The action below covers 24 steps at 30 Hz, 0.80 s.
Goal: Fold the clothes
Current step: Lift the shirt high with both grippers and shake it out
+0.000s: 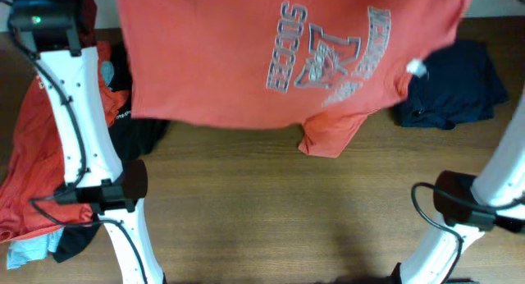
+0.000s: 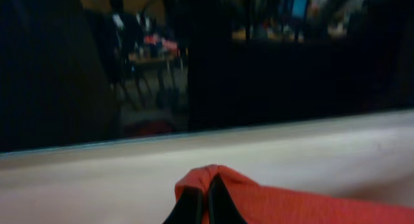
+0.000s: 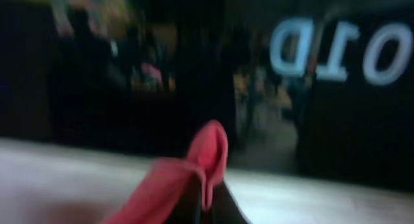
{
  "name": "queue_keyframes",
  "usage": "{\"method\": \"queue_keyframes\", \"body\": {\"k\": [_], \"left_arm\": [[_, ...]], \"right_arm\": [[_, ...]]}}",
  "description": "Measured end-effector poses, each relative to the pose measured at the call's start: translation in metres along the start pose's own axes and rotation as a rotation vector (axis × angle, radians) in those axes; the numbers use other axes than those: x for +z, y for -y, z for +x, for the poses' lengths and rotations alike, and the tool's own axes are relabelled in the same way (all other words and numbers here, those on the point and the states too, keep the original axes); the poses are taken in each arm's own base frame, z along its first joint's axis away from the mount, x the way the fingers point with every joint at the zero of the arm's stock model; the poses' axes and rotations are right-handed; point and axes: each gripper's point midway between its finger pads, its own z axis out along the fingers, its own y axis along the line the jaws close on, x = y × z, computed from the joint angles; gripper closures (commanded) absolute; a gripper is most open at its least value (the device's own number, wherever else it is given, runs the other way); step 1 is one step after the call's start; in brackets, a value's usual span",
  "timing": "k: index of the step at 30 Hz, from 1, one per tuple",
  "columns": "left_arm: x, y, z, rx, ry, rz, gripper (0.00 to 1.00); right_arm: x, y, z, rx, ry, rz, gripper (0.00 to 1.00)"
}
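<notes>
Two grippers pinch red cloth tight: your left gripper [image 2: 204,201] and your right gripper [image 3: 208,198]. The orange-red T-shirt [image 1: 213,54] hangs spread between them, above the table [image 1: 287,202]. Hold both level, pull it flat, lower it slowly. No box or basket shows. Other clothes [image 1: 33,169] lie left, a navy piece [image 1: 451,91] right.

The overhead camera is looking straight down on the table [image 1: 271,210] from well above. Each wrist camera is sitting just behind its own fingers and facing roughly level into a dark room. The left gripper [image 2: 206,199] and the blurred right gripper [image 3: 208,208] are showing at the bottom edge, very near the lens. All 3 views are sharing the orange-red T-shirt [image 1: 230,54], which both grippers are pinching.
</notes>
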Motion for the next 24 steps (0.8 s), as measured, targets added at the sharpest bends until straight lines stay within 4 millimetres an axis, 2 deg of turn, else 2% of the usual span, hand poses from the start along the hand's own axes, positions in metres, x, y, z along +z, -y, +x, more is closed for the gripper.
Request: {"method": "queue_keyframes", "body": {"k": [3,7,10,12,15,18,20,24], "left_arm": [[0.006,-0.001,-0.014,-0.014,0.077,-0.005,1.0],[0.002,-0.003,-0.037,-0.015,0.17,-0.01,1.0],[0.002,-0.003,-0.039,-0.016,0.178,-0.011,1.0],[0.003,-0.004,-0.031,-0.019,0.147,-0.011,1.0],[0.005,-0.008,-0.004,-0.031,0.035,-0.016,1.0],[0.002,-0.012,0.042,-0.05,-0.151,-0.02,1.0],[-0.005,-0.015,0.075,-0.059,-0.285,-0.023,1.0],[-0.025,-0.023,0.121,-0.078,-0.485,-0.033,1.0]], "right_arm": [[0.007,-0.007,-0.021,-0.001,0.103,-0.01,0.96],[0.004,-0.008,-0.045,-0.003,0.198,-0.004,0.96],[0.003,-0.007,-0.045,0.013,0.195,0.0,0.96],[0.005,-0.006,-0.037,0.028,0.163,0.002,0.96],[0.007,-0.006,-0.015,0.059,0.075,0.005,0.96],[0.008,-0.008,0.019,0.109,-0.061,0.002,0.96],[0.006,-0.01,0.044,0.143,-0.159,-0.001,0.96],[-0.007,-0.016,0.095,0.217,-0.371,0.001,0.96]]}}
